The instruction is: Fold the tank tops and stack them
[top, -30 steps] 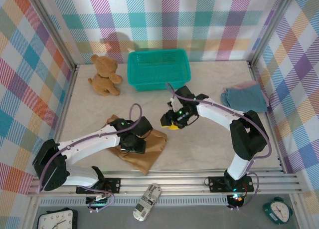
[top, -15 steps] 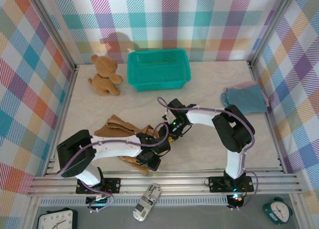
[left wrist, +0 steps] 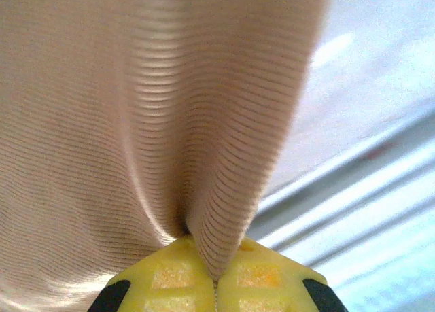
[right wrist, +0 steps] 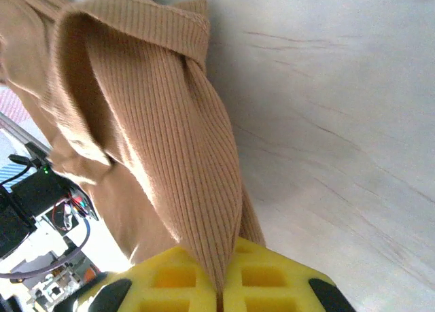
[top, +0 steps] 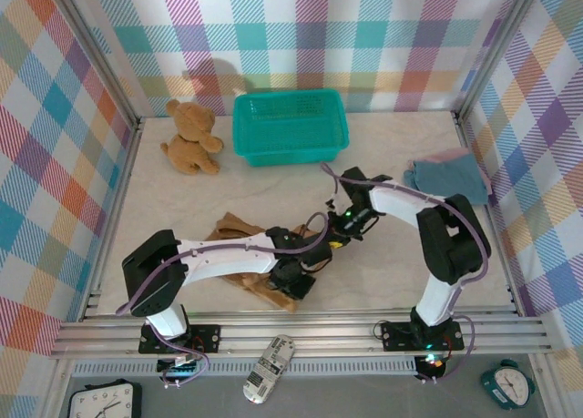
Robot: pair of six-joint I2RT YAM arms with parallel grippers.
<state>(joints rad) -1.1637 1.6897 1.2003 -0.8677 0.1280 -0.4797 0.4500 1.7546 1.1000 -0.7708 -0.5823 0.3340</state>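
From above, the brown top (top: 235, 229) lies bunched and unfolded on the desk (top: 182, 199). The blue top (top: 448, 179) sits folded on a pink one (top: 448, 153), well to the right of the right fingers (top: 336, 243) — two look done, one is left. Left wrist: the left fingers (left wrist: 170, 278) are closed on a pinch of ribbed brown cloth rising ahead of them. Right wrist: the right fingers (right wrist: 173, 278) clamp another fold, the rest draped to their left — folding and stacking remain.
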